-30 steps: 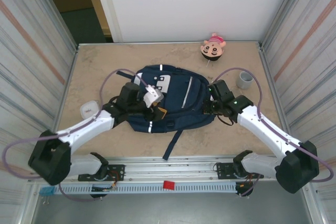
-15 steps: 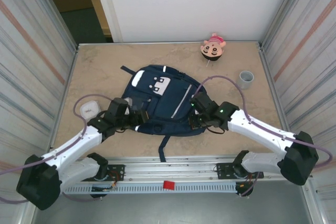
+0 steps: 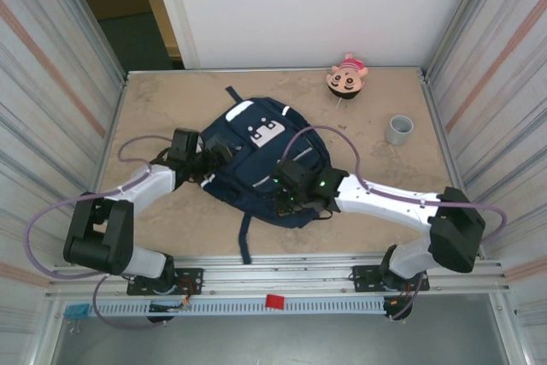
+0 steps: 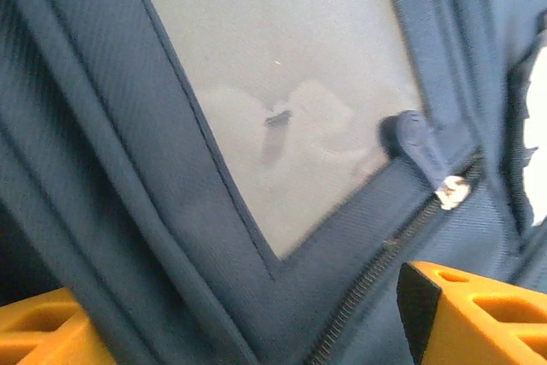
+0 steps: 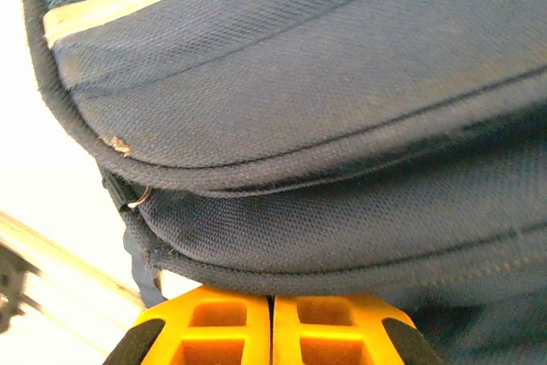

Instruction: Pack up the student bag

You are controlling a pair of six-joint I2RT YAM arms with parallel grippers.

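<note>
Beige worktop (image 3: pixel 154 108), student bag (image 3: pixel 256 160) mid-frame, long axis upper-left to lower-right. Your left fingers (image 4: pixel 479 314) are spread wide over its left side; right fingers (image 5: pixel 222 331) pressed together at its lower edge.

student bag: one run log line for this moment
student bag flat on table | left gripper open astride fabric by zipper | right gripper shut against bag edge

A navy-blue fabric student bag (image 3: pixel 256 156) lies mid-tabletop (image 3: pixel 154 104). A round pink-capped doll head (image 3: pixel 346 79) sits at the far edge toward the right corner. A small grey cylindrical cup (image 3: pixel 398 129) stands near the right edge.
</note>
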